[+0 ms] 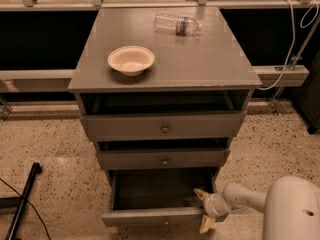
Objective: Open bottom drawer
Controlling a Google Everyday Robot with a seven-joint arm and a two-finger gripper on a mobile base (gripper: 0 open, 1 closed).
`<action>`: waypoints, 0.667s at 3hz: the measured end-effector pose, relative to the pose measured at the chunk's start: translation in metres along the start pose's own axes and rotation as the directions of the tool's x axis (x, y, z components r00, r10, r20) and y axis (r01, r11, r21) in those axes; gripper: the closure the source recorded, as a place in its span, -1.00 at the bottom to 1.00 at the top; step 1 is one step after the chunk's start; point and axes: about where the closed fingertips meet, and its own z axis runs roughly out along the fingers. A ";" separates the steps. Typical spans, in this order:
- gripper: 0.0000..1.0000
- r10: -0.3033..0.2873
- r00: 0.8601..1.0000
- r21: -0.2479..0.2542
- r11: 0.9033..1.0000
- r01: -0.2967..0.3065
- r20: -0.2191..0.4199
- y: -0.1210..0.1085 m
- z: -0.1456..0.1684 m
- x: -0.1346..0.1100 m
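Observation:
The bottom drawer (150,215) of the grey cabinet is pulled out, and its plain dark grey inside shows. Its slim front faces the floor edge of the view, and its knob is barely visible. My gripper (204,210) is at the drawer's right front corner, with one pale finger (201,194) over the drawer's inside and the other (207,225) below and outside the front panel. The white arm (280,209) reaches in from the lower right.
The top drawer (163,126) and middle drawer (163,159) each have a round knob and stick out slightly. A beige bowl (131,59) and a lying plastic bottle (176,24) are on the cabinet top. A black pole (24,199) lies on the speckled floor at left.

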 end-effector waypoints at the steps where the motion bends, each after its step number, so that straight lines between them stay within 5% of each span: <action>1: -1.00 -0.056 0.998 0.027 0.998 0.055 0.035 0.001 -0.031 -0.018; 2: -1.00 -0.071 0.997 0.022 0.997 0.070 0.030 -0.009 -0.055 -0.031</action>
